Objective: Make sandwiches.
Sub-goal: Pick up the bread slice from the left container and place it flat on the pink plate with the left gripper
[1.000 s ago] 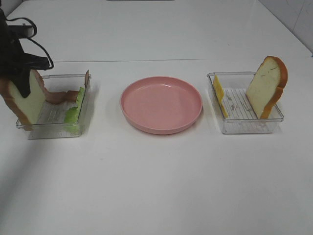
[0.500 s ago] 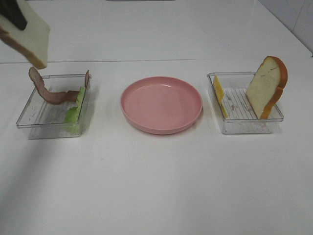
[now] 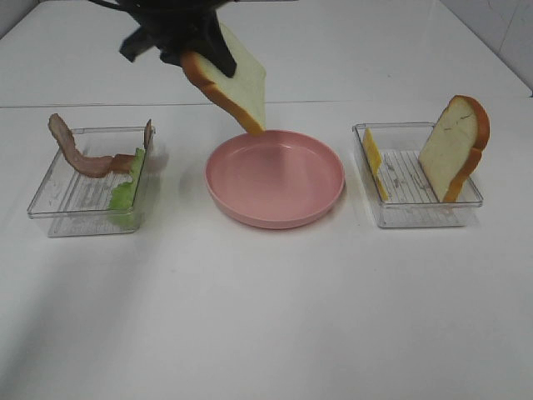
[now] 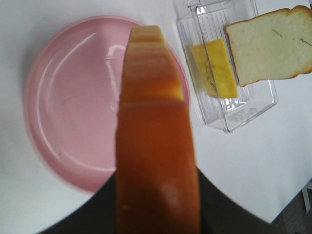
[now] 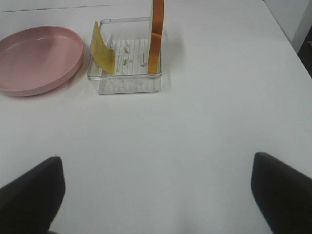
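White bread slice [image 3: 241, 83] above pink plate [image 3: 275, 179]

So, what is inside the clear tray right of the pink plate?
A yellow cheese slice leans on the wall nearer the plate, and a bread slice stands at the far wall. Between them only the ribbed tray floor shows; behind the bread it is hidden.
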`<control>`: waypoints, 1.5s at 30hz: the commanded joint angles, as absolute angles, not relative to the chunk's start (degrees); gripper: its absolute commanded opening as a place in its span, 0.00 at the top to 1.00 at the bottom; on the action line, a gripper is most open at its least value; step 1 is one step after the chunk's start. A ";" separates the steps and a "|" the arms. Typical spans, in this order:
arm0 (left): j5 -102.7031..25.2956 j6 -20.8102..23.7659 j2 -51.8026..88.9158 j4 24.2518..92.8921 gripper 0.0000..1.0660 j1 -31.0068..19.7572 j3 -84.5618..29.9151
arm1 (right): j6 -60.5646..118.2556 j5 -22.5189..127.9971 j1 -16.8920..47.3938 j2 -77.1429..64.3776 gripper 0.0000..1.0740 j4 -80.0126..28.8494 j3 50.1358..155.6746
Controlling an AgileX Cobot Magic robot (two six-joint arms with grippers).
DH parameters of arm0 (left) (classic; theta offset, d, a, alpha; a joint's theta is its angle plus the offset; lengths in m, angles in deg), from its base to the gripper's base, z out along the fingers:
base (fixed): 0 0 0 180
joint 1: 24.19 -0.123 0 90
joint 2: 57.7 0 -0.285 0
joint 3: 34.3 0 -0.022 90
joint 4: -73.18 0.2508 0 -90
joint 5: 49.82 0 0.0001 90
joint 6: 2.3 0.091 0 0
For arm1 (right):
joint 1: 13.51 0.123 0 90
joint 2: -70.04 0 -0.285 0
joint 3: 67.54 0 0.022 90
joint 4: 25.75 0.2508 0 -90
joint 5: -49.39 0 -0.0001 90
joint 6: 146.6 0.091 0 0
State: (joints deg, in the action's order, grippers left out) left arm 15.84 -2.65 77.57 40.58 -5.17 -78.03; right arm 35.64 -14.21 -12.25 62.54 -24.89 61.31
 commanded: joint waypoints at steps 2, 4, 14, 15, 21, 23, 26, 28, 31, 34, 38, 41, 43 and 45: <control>12.23 -4.14 83.59 38.40 1.00 -2.13 -82.16 | 35.41 -13.58 -12.48 63.92 0.08 -24.78 61.14; 11.20 -4.31 84.96 38.35 1.00 -1.44 -82.90 | 35.41 -13.58 -12.48 63.92 0.08 -24.78 61.14; 8.51 -9.06 95.79 35.02 1.00 2.22 -85.88 | 35.41 -13.58 -12.48 63.92 0.08 -24.78 61.14; 8.51 -9.06 95.79 35.02 1.00 2.22 -85.88 | 35.41 -13.58 -12.48 63.92 0.08 -24.78 61.14; 9.37 -9.06 98.26 34.68 1.00 2.45 -85.94 | 35.41 -13.58 -12.48 63.92 0.08 -24.78 61.14; 9.54 -9.06 98.26 35.42 1.00 2.45 -85.94 | 35.41 -13.58 -12.48 63.92 0.08 -24.78 61.14; 10.17 -9.06 98.20 37.37 0.90 2.40 -85.94 | 35.41 -13.58 -12.48 63.92 0.08 -24.72 61.14; 10.51 -9.06 98.20 38.06 0.83 2.40 -85.94 | 35.41 -13.58 -12.48 63.92 0.08 -24.72 61.14; 12.17 -9.12 98.14 40.12 0.57 2.40 -86.74 | 35.41 -13.58 -12.48 63.92 0.08 -24.72 61.14; 17.39 -9.06 98.14 43.04 0.16 2.40 -91.15 | 35.41 -13.58 -12.48 63.92 0.08 -24.72 61.14; 25.35 -9.52 98.14 49.52 0.04 2.40 -98.77 | 35.41 -13.58 -12.48 63.92 0.08 -24.72 61.14; 25.81 -10.44 98.14 51.18 0.04 2.40 -100.20 | 35.41 -13.58 -12.48 63.92 0.08 -24.72 61.14; 25.75 -13.13 95.91 53.36 0.04 2.40 -102.67 | 35.41 -13.58 -12.48 63.92 0.08 -24.72 61.14; 25.75 -13.02 95.16 52.90 0.04 2.40 -102.67 | 35.41 -13.58 -12.48 63.92 0.08 -24.72 61.14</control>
State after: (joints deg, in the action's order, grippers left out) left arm 19.45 -12.27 96.08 53.07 1.94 -102.15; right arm 35.64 -14.21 -12.25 62.54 -24.89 61.31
